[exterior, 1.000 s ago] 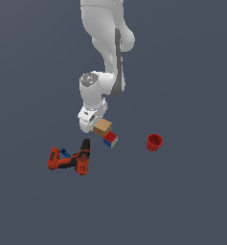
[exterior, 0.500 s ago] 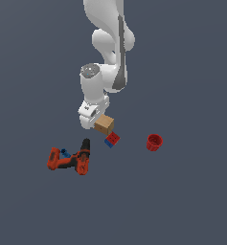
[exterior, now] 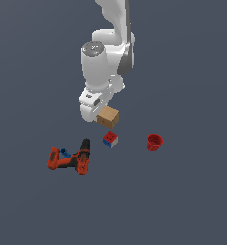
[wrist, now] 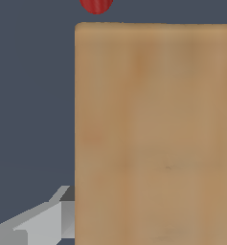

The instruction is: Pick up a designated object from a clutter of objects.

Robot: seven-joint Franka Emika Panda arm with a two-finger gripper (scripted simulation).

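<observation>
The designated object, a plain tan box (exterior: pixel 108 117), hangs under the white arm, just above and behind the clutter of objects. My gripper (exterior: pixel 98 114) is shut on it. In the wrist view the tan box (wrist: pixel 153 134) fills most of the picture, and one grey finger (wrist: pixel 43 220) presses against its side. The other finger is hidden. The small red-blue-white cube (exterior: pixel 110 139) lies on the floor below the box, apart from it.
An orange-and-black power drill (exterior: pixel 69 160) lies on its side toward the exterior view's left. A small red cup (exterior: pixel 154 142) stands toward the exterior view's right; part of it also shows in the wrist view (wrist: pixel 96 5). The floor is dark grey.
The arm has risen with the tan box in its grip. The box has come away from the cube, and the gap between them has grown. Drill and cup have stayed put; the cube, tilted before, has settled back flat.
</observation>
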